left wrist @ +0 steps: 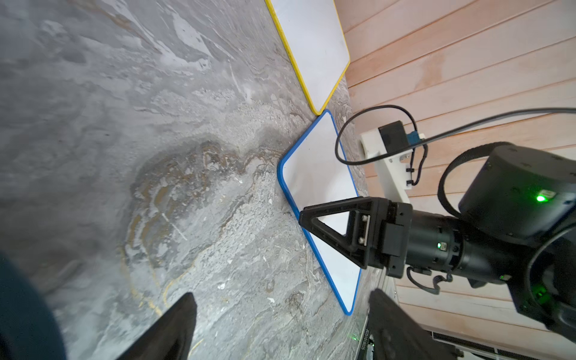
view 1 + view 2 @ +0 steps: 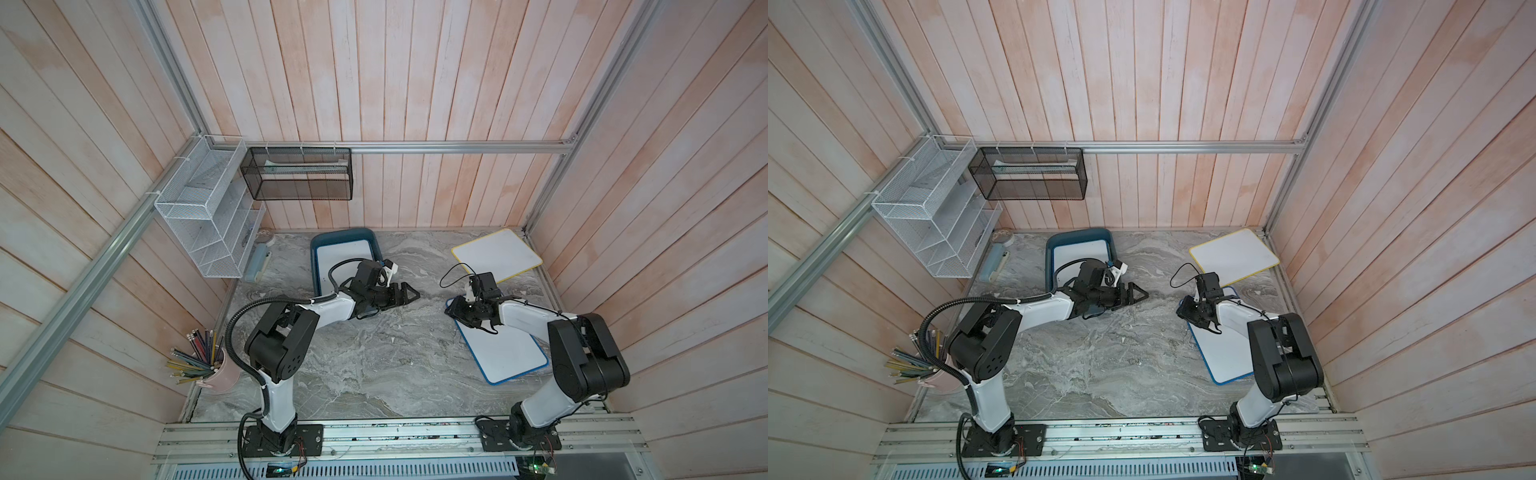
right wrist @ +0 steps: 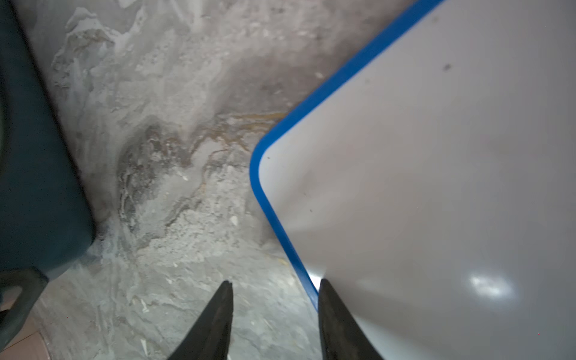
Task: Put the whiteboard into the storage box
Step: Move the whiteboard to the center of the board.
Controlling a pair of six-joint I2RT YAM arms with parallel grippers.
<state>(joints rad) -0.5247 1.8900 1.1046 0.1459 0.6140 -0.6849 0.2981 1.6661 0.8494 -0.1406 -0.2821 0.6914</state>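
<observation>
The storage box (image 2: 345,233) (image 2: 1079,233), a dark teal tub, stands at the back of the marble table with a white board (image 2: 343,254) lying inside it. A blue-framed whiteboard (image 2: 503,353) (image 2: 1225,353) (image 1: 314,174) (image 3: 436,187) lies flat at the right. My right gripper (image 2: 453,309) (image 2: 1183,309) (image 3: 276,282) is open at that board's back left corner. One finger is over the board's face, the other over bare table. My left gripper (image 2: 411,291) (image 2: 1142,296) (image 1: 283,297) hangs open and empty just right of the box. A yellow-framed whiteboard (image 2: 496,253) (image 2: 1233,253) (image 1: 311,46) lies at the back right.
A white wire rack (image 2: 203,208) and a black mesh basket (image 2: 299,174) hang on the back-left walls. A pink cup of pencils (image 2: 220,370) stands at the left edge. A pale blue item (image 2: 255,264) lies under the rack. Wooden walls close in on three sides.
</observation>
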